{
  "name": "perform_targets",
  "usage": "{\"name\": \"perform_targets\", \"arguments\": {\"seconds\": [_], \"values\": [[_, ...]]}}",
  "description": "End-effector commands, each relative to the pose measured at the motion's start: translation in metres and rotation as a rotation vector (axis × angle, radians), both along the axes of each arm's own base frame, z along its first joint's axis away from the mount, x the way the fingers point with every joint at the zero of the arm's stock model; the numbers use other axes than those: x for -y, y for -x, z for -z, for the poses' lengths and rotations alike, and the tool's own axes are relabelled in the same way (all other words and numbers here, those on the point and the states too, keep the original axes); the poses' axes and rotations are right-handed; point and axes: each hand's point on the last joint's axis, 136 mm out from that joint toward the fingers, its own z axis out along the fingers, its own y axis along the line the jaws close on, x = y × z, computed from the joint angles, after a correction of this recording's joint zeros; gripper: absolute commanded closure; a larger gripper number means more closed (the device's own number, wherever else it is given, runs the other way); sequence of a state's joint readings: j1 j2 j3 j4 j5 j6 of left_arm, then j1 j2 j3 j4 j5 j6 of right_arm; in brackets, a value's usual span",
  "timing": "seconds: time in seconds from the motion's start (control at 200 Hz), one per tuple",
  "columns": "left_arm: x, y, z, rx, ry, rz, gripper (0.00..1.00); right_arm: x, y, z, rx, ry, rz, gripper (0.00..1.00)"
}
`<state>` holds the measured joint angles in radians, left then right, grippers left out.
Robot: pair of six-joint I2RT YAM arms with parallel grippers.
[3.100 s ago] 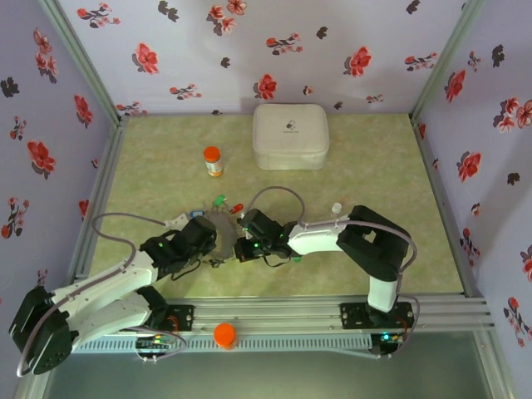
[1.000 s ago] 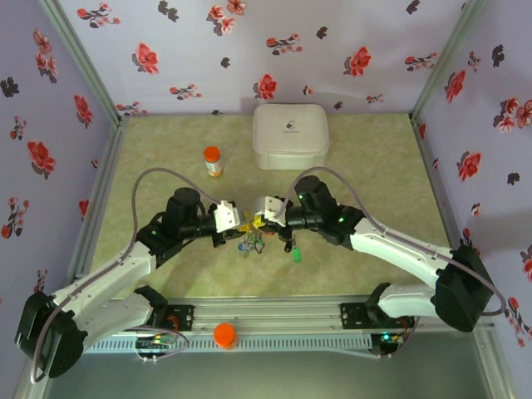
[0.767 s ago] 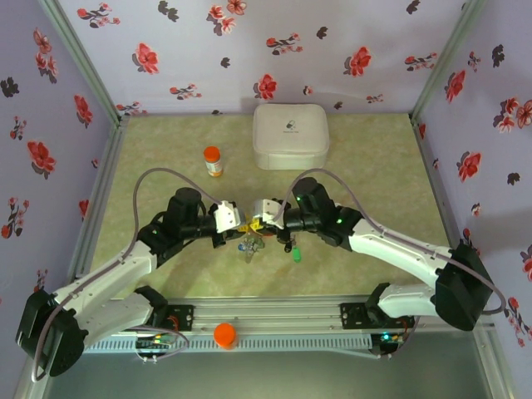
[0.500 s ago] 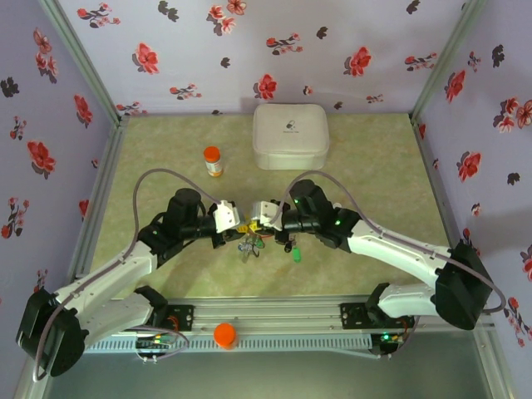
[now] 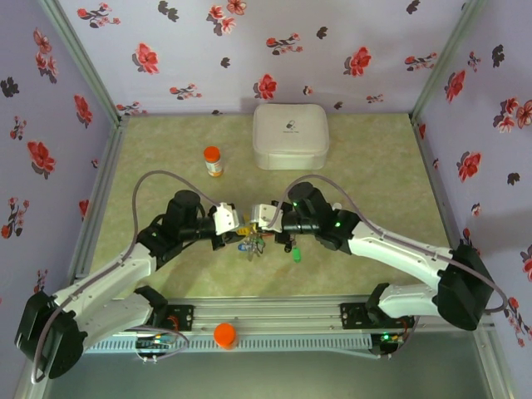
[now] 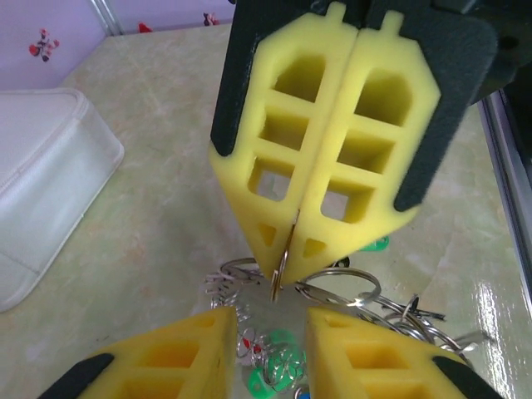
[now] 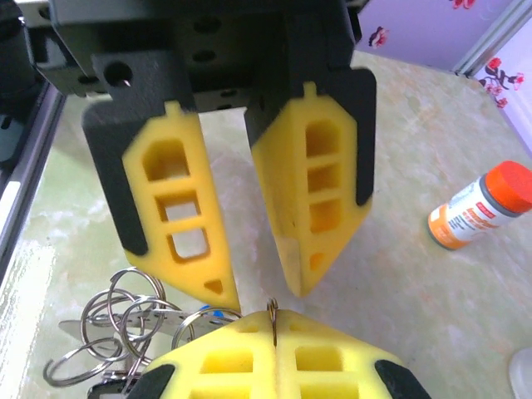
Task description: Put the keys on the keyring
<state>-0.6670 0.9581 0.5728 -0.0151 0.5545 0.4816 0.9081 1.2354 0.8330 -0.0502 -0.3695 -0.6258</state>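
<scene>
The right tool is shown clamped on the thin keyring, which is held edge-on above the bench with the keys bunched beneath it. The left tool, pads apart, is faced tip to tip just beside it. The ring's rim is aligned with the gap between the 2 left pads.
</scene>
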Motion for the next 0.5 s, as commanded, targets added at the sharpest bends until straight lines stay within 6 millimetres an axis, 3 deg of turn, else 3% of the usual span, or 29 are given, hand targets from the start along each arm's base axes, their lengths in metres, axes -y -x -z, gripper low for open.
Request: {"name": "perform_targets", "arguments": {"seconds": [0.0,0.18,0.495], "values": [[0.001,0.006,-0.008,0.045,0.021,0.030,0.72,0.005,0.005,-0.018,0.061,-0.035,-0.016,1.00],[0.003,0.011,-0.005,0.040,0.021,0.046,0.72,0.000,0.015,-0.022,0.040,-0.078,-0.065,1.00],[0.008,0.014,-0.008,0.041,0.040,0.056,0.75,-0.006,0.015,-0.012,0.069,-0.048,-0.071,1.00]]}}
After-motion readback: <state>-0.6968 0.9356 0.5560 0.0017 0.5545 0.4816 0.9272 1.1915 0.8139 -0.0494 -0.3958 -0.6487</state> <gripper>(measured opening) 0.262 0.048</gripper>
